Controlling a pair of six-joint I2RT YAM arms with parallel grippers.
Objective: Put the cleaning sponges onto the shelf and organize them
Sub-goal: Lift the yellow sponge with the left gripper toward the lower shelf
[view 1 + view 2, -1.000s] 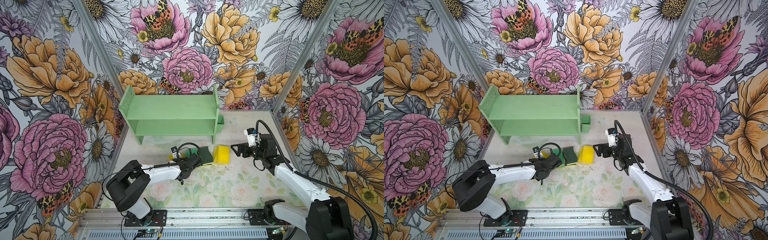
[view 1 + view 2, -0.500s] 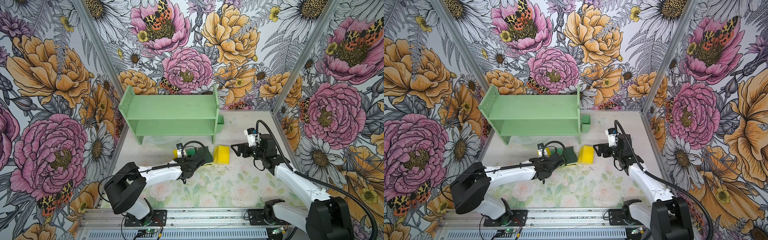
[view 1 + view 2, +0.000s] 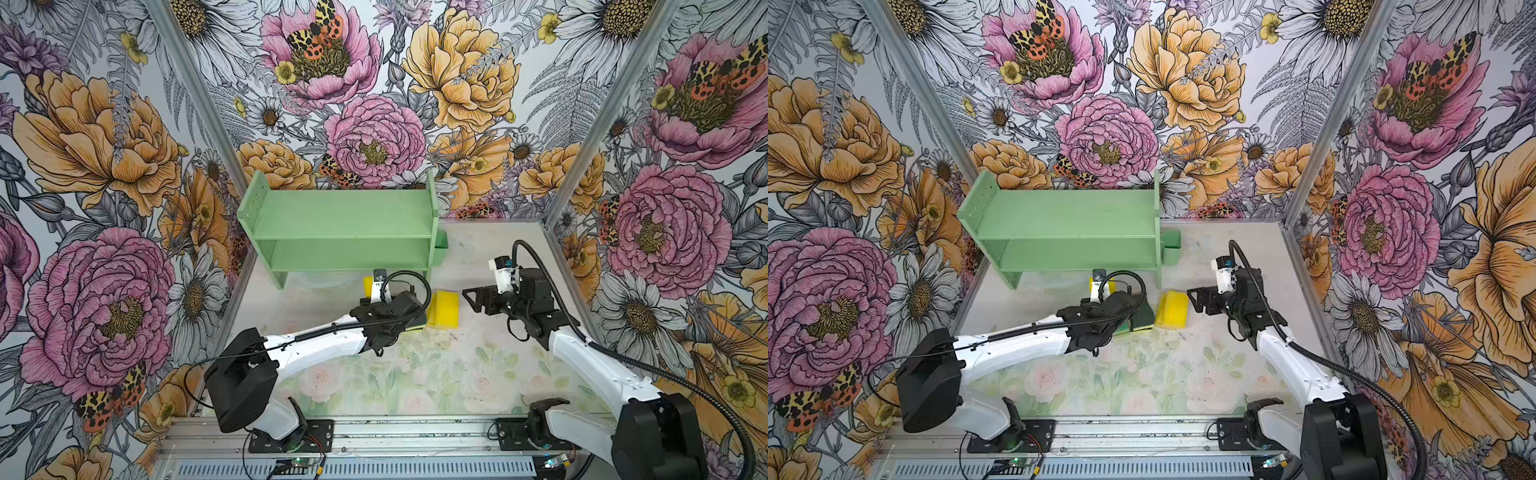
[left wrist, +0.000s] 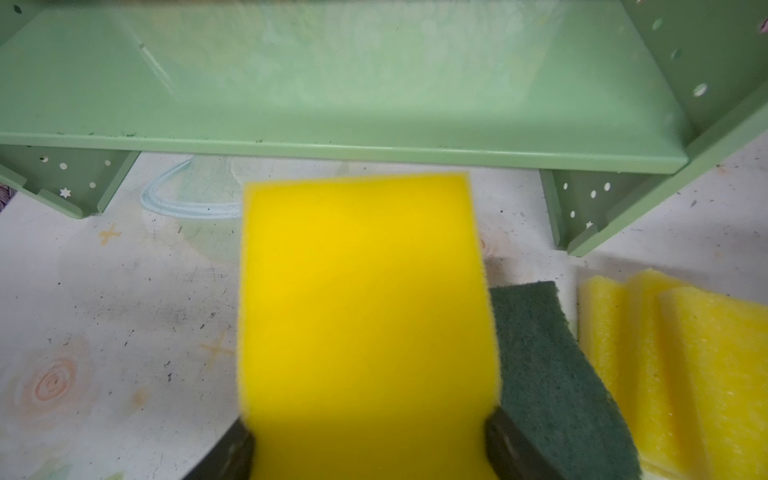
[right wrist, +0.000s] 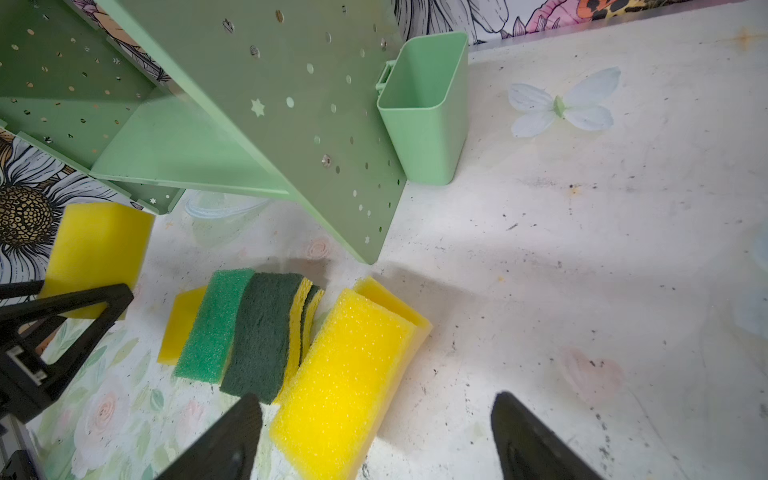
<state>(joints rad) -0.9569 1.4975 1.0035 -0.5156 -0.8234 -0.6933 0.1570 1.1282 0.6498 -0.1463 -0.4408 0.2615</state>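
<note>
We've got the left gripper (image 4: 370, 440) clamped on a sponge (image 4: 361, 299), long axis straight ahead toward the shelf (image 4: 332, 83); right gripper (image 5: 376, 399) open.

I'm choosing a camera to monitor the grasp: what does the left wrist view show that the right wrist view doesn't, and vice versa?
Left wrist only: both fingers of the left tool clamping the held yellow sponge. Right wrist only: the small green cup, a bright-green-topped sponge and the open right tool. Both: the shelf, the dark-green-topped sponge, the loose yellow sponges, and the held yellow sponge itself.
</note>
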